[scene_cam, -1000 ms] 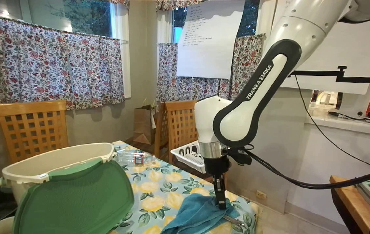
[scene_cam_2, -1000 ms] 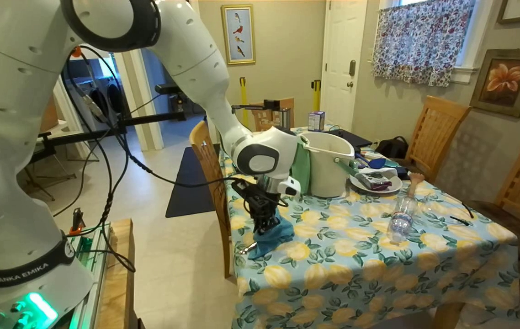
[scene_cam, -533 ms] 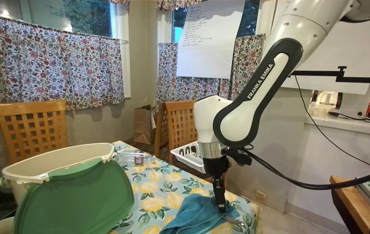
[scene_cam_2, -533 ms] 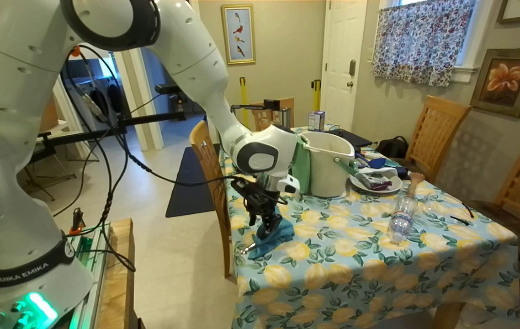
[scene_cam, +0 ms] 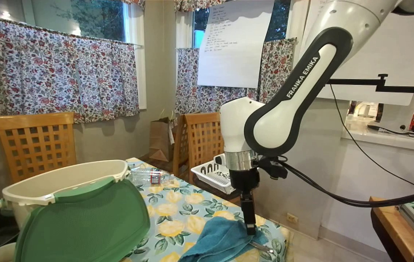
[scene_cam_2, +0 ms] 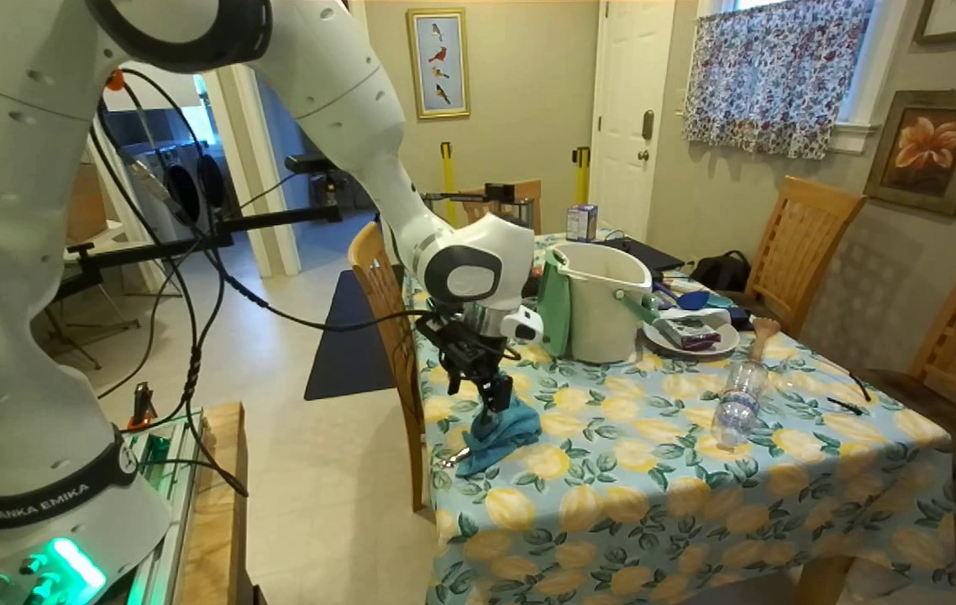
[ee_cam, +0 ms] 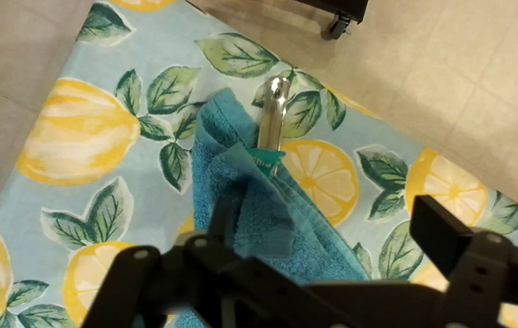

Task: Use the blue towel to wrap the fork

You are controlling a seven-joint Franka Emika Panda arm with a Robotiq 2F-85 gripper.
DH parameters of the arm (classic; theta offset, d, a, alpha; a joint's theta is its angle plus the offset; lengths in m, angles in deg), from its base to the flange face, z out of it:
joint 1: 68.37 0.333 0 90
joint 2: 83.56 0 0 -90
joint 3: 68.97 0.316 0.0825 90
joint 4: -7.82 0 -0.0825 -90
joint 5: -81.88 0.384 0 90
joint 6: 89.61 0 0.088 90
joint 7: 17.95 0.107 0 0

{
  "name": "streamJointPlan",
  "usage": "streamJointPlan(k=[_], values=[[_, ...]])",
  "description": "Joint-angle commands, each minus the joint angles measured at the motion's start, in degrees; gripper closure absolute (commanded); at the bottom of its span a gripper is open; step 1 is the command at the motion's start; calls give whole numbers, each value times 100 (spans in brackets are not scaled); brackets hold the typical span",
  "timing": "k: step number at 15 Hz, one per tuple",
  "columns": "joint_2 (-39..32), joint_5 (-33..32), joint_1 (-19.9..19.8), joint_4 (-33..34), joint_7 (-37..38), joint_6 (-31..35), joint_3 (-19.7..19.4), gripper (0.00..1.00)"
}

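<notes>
The gripper is wide — its fingers stand well apart in the wrist view, one overlapping the towel's edge, the other in front of a bare part of the tablecloth. Whether either finger touches the towel I cannot tell. In both exterior views the arm bends down so that the gripper points at the towel, near where the fork comes out. The towel lies rumpled near a corner of the tablecloth, with a flap folded over on top. The fork is partly under it: the shiny handle juts out over the tablecloth toward the edge — the other end is hidden. A small green strip lies across the fork at the towel's edge. Well apart from these, a pale bin stands on the tablecloth, a green panel hanging at its rim. Just beside the bin is a plate with packets on it, and near that a clear bottle lies on its side. In an exterior view a white rack shows past the tablecloth, by a chair, and a written sheet hangs in front of a flowered curtain.
</notes>
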Motion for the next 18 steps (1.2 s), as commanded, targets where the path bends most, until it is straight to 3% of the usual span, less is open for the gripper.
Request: streamJointPlan(k=[1, 11, 15, 18], values=[[503, 101, -80, -500, 7, 329, 66, 0], [1217, -30, 17, -1060, 156, 1653, 4, 0], [1425, 22, 11, -1095, 225, 1697, 13, 0], [1188, -17, -14, -840, 109, 1575, 16, 0]])
